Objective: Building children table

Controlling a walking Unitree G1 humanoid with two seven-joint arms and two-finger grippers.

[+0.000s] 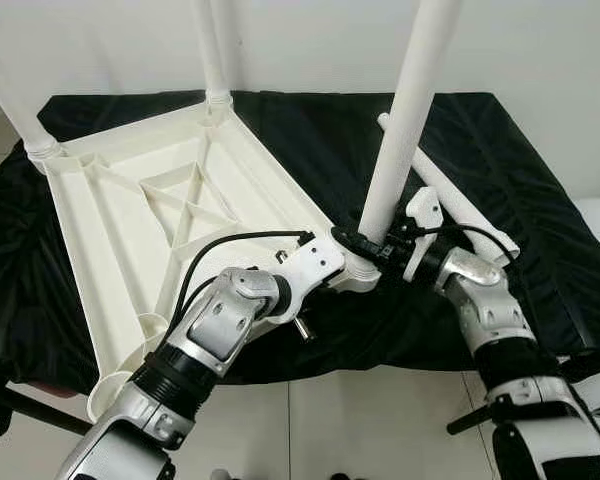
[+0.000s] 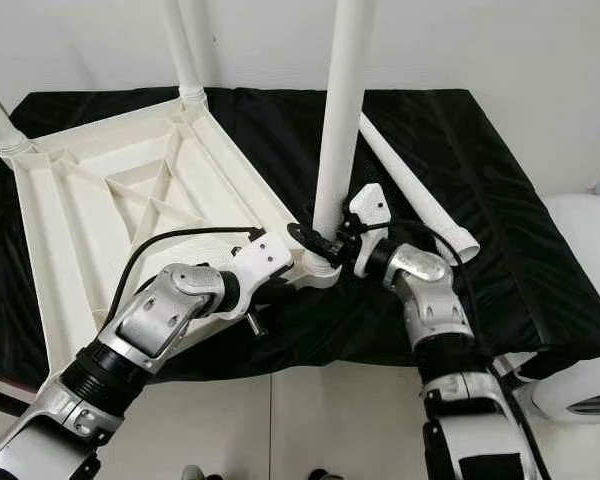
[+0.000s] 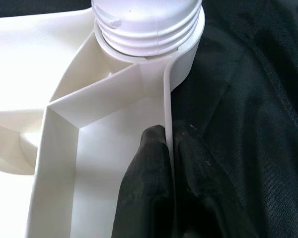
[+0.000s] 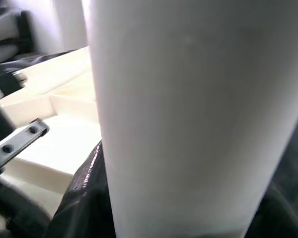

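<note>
Two legs (image 1: 212, 50) are standing; right gripper (image 2: 332, 245), jaws clasping the third (image 2: 342, 110), is seating it at the right-hand corner; left gripper (image 3: 169, 163) is pinching the top's (image 1: 130, 200) rim; one leg (image 2: 410, 180) is lying on the cloth (image 2: 520, 230).

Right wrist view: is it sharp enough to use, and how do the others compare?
Right wrist view: the leg sits too close and looks soft, with the tabletop behind washed out. Left wrist view: crisp on the fingers and the tabletop rim. Eye views: evenly lit, sharp, no strong glare on the black cloth.

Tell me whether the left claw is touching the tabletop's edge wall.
Touching. The left wrist view shows the left claw pinching the tabletop's thin edge wall, one black finger pressed on each side.
</note>
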